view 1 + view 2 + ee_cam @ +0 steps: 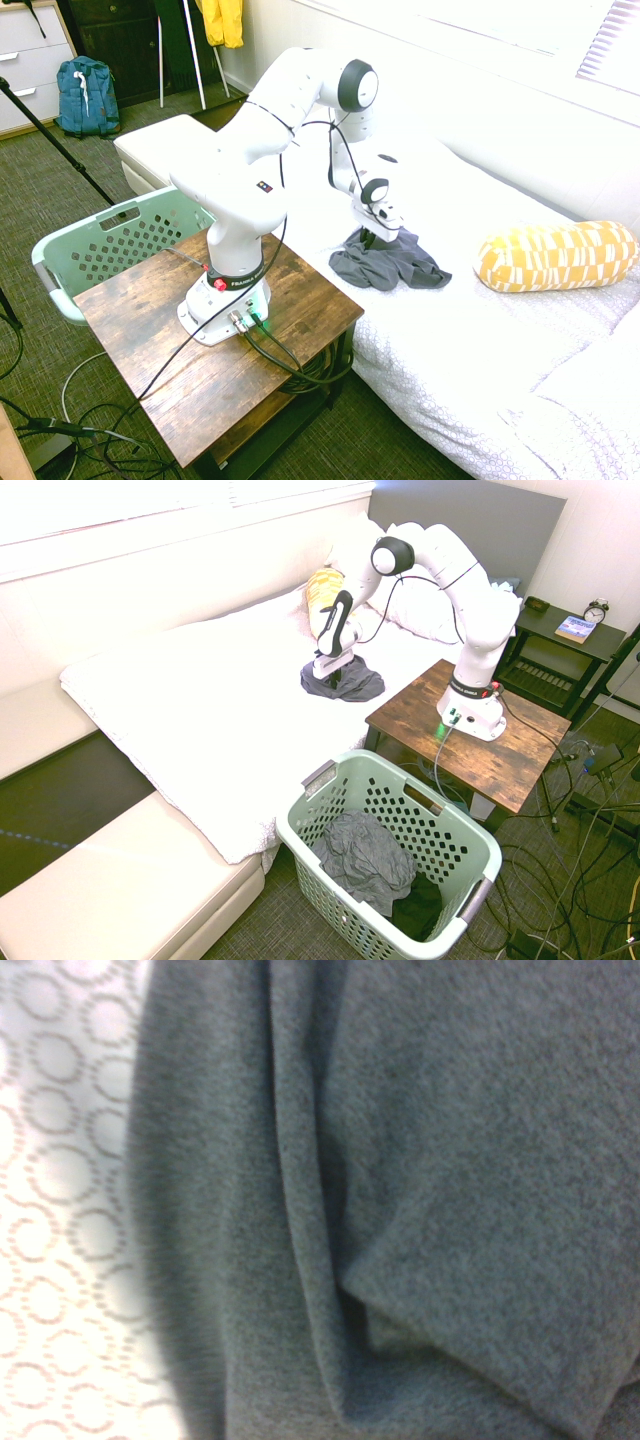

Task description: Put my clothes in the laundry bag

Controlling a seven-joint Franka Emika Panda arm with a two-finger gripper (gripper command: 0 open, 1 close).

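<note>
The clothes (400, 266) (355, 685), a crumpled slate-grey garment, lie on the white bed beside the wooden table. My gripper (375, 238) (328, 675) points straight down into the garment, and its fingers are sunk in the fabric and shut on it. Grey cloth (420, 1200) fills the wrist view, with the bed's ring-patterned cover along one side. The mint-green laundry bag (110, 245) (340, 905) stands on the carpet by the table. It holds another grey garment (362, 855) and a darker one (420, 908).
A yellow-and-white pillow (555, 255) (322, 590) lies on the bed beyond the garment. My arm's base is on the wooden table (300, 310) (520, 755). A blue backpack (85, 95) leans against the drawers. A nightstand (560, 640) carries a clock and a book.
</note>
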